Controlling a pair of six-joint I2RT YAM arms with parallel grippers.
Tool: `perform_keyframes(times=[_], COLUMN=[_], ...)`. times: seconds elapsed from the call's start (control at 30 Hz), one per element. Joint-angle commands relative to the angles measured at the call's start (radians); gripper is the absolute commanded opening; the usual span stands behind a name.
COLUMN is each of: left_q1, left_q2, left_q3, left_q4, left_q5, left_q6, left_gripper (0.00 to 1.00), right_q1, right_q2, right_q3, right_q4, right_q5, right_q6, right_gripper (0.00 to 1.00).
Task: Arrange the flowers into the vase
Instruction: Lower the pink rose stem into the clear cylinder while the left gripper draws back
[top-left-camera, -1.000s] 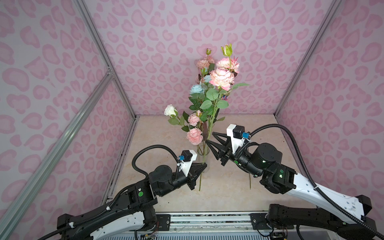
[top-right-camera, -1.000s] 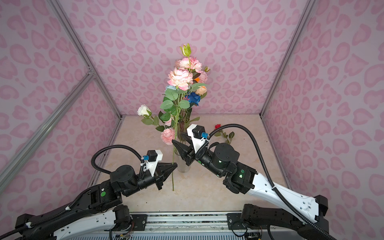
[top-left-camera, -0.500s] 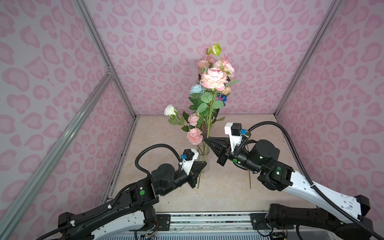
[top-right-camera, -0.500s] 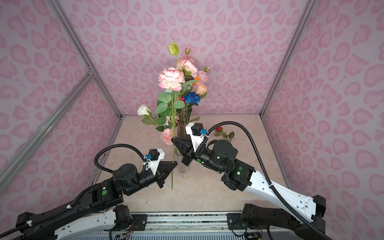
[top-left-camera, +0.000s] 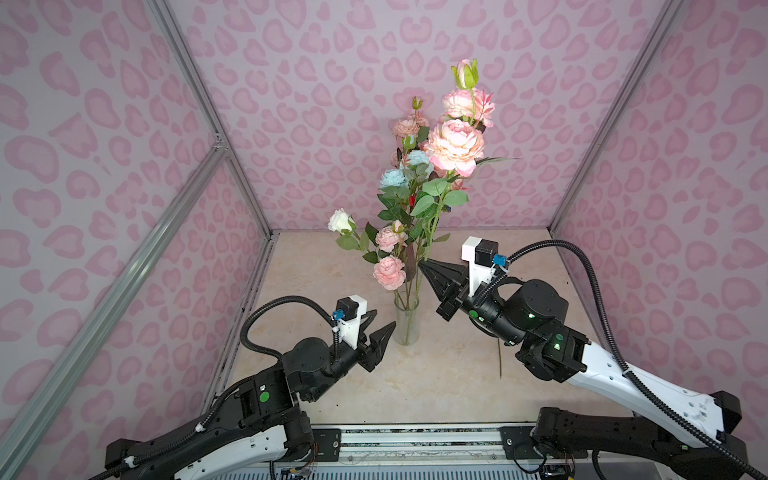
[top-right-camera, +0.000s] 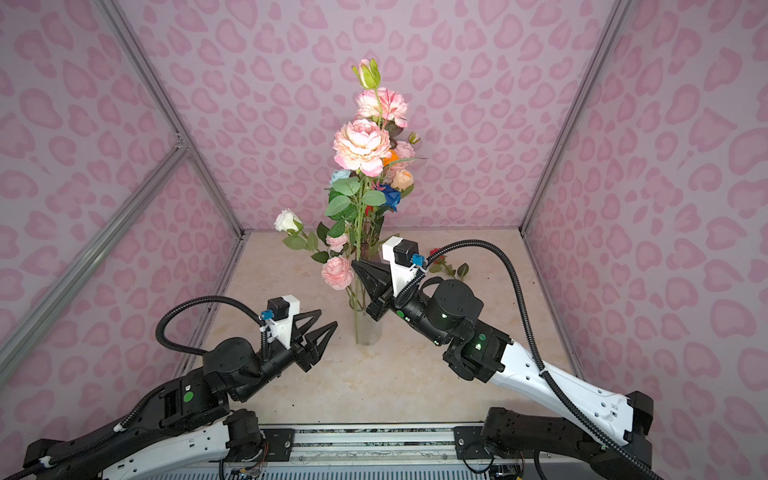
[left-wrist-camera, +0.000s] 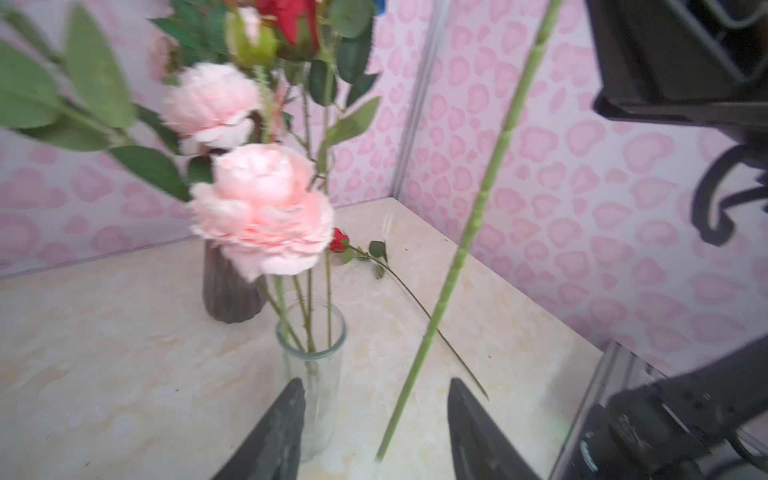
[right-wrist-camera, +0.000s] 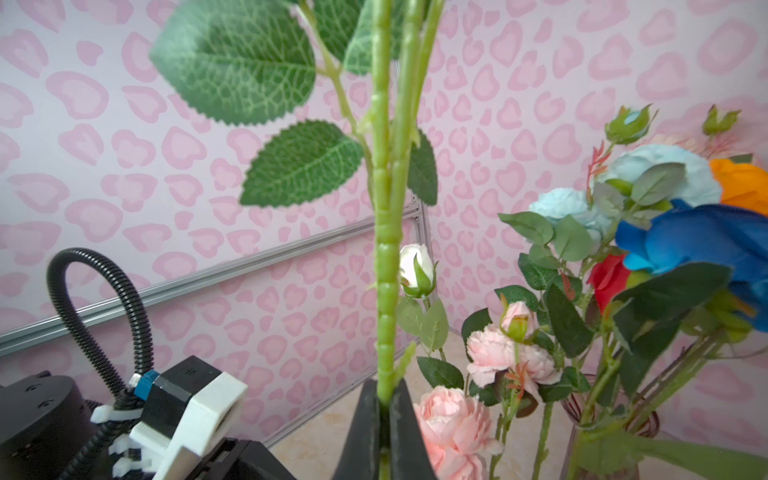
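My right gripper (top-left-camera: 422, 262) (top-right-camera: 354, 262) (right-wrist-camera: 384, 388) is shut on the green stem (left-wrist-camera: 478, 208) of a tall flower with a big pink bloom (top-left-camera: 455, 145) (top-right-camera: 361, 145). It holds that flower upright. The stem's lower end hangs beside the clear glass vase (top-left-camera: 406, 324) (top-right-camera: 368, 328) (left-wrist-camera: 316, 374), outside its rim. In the left wrist view this end shows between the fingers of my left gripper (top-left-camera: 383, 319) (top-right-camera: 326, 319) (left-wrist-camera: 376, 380), which is open and touches nothing. The glass vase holds pink blooms (left-wrist-camera: 266, 216) and a white rose (top-left-camera: 340, 220).
A dark ribbed vase (left-wrist-camera: 230, 299) behind the glass one holds blue, orange and red flowers (right-wrist-camera: 698, 237). A red rose (top-right-camera: 436, 253) (left-wrist-camera: 340, 240) lies on the table behind my right arm. Pink patterned walls close in the back and both sides.
My right gripper shut on the tall flower's stem. My left gripper then opened, let the stem go and drew back a little. The bloom swung left, then back to the right.
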Motion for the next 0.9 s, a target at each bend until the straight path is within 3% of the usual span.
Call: perform_keyframes(times=[0.0, 0.33, 0.87], left_q1=[0.000, 0.000, 0.000], left_q2=[-0.092, -0.338, -0.246], left_q3=[-0.060, -0.185, -0.139], left_q4=[-0.004, -0.062, -0.074], left_q5=[-0.222, -0.252, -0.220], left_q6=[-0.122, -0.242, -0.231], left_gripper=[0.58, 0.57, 0.58], right_q1=[0.000, 0.000, -0.095], right_q2=[0.018, 0.113, 0.154], right_q3=[0.007, 0.098, 0.066], right_q4=[0.121, 0.192, 0.219], right_q5=[0.084, 0.116, 0.090], right_q6=[-0.092, -0.207, -0.108], right_gripper=[0.00, 0.00, 0.00])
